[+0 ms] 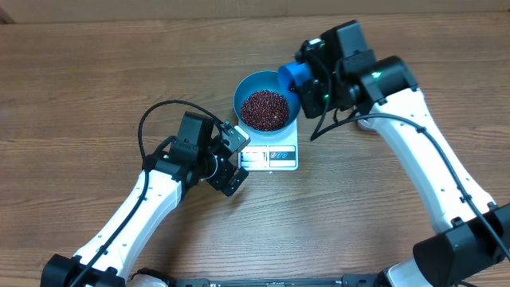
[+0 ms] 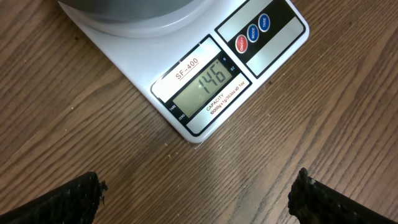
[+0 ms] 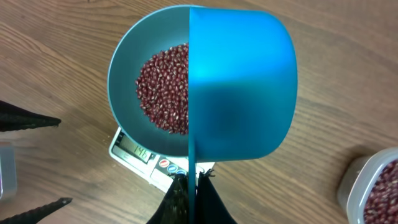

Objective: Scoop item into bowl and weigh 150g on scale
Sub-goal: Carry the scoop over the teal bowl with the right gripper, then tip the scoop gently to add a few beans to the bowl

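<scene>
The blue bowl (image 1: 247,89) stands on the white scale (image 1: 271,156) and holds a heap of dark red-brown beans (image 1: 264,110). The scale's display (image 2: 200,88) reads 146. My right gripper (image 1: 309,80) is shut on the handle of a small blue scoop (image 1: 291,78), which is turned on its side over the bowl's right rim. In the right wrist view the scoop (image 3: 242,87) covers the right half of the bowl (image 3: 127,74) and beans (image 3: 163,87), its handle pinched in the gripper (image 3: 193,186). My left gripper (image 1: 239,159) is open just left of the scale front, nothing between its fingers (image 2: 81,199).
A clear plastic tub (image 3: 373,186) with more beans sits at the right edge of the right wrist view. The rest is bare wooden table (image 1: 96,80). The right arm (image 1: 430,159) reaches in from the lower right.
</scene>
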Robot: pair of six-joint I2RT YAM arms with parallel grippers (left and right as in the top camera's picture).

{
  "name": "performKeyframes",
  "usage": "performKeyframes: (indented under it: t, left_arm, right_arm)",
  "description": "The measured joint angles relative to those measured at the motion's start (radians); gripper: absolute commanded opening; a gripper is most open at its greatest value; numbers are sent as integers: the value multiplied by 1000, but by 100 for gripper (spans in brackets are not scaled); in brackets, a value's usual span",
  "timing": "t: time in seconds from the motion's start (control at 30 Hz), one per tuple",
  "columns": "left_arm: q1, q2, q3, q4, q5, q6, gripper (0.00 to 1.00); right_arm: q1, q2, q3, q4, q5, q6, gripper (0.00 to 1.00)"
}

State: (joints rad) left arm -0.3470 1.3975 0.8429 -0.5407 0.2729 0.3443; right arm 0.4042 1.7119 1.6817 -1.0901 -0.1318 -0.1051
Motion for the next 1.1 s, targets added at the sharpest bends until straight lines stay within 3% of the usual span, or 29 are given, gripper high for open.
performKeyframes:
  t: [1.1]
  left_arm:
    - [0, 0, 0, 0, 0, 0, 99]
  right_arm:
    - [101, 0, 0, 50, 208, 0, 4]
